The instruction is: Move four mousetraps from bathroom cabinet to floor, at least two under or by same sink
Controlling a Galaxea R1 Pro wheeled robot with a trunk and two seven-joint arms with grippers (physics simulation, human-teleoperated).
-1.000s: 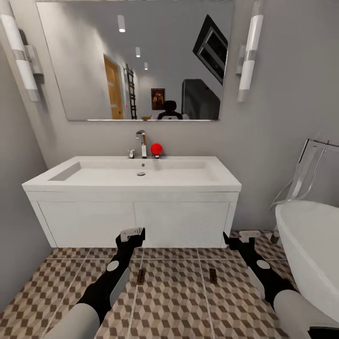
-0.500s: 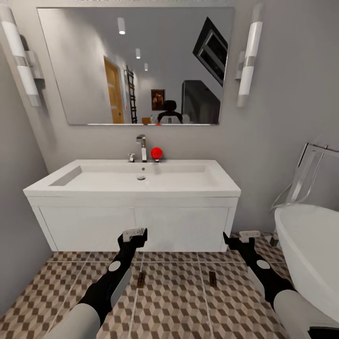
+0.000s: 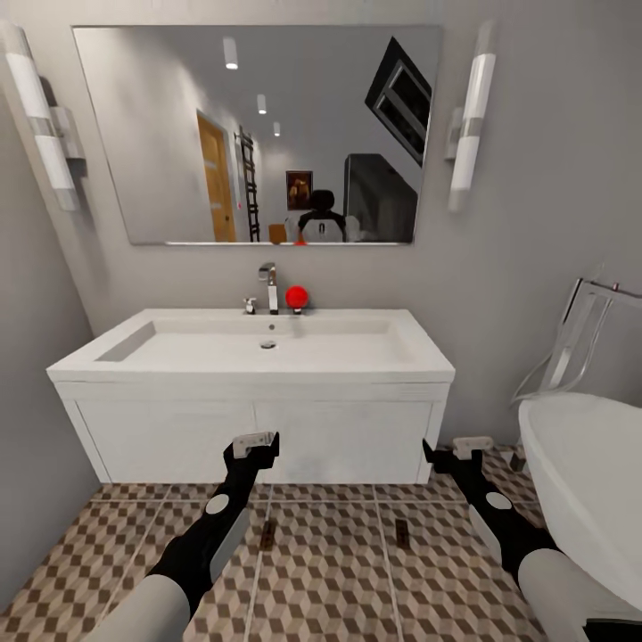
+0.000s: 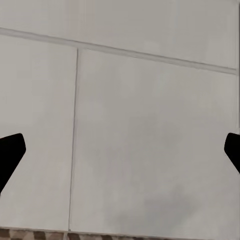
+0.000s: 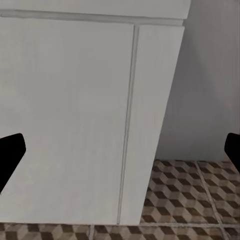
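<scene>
The head view shows a white sink vanity (image 3: pixel 259 419) against the grey wall, with a wide mirror (image 3: pixel 259 134) above it and a faucet (image 3: pixel 270 287) beside a red ball (image 3: pixel 296 296) at the back edge of the basin. A white bathtub (image 3: pixel 580 481) stands at the right. The bathroom floor (image 3: pixel 330 580) with its cube pattern lies in front of the vanity.

Both arms reach forward and low. The left tool (image 3: pixel 251 445) is in front of the vanity doors, and the right tool (image 3: pixel 455 456) is near the vanity's right lower corner. On the floor, two small dark flat things (image 3: pixel 267 533) (image 3: pixel 402 533) lie between the arms; they are too small to say whether they are mousetraps.

The left wrist view shows what the head view hides: the white door panels with a thin seam (image 4: pixel 74 135), close in front, and the two dark fingertips (image 4: pixel 10 155) far apart at the picture's sides, so the left tool is open with nothing in it. The right wrist view shows the vanity's end panel (image 5: pixel 150 125), the grey wall beside it and floor tiles (image 5: pixel 190 190); its fingertips (image 5: pixel 10 155) are also wide apart, open and empty.
</scene>
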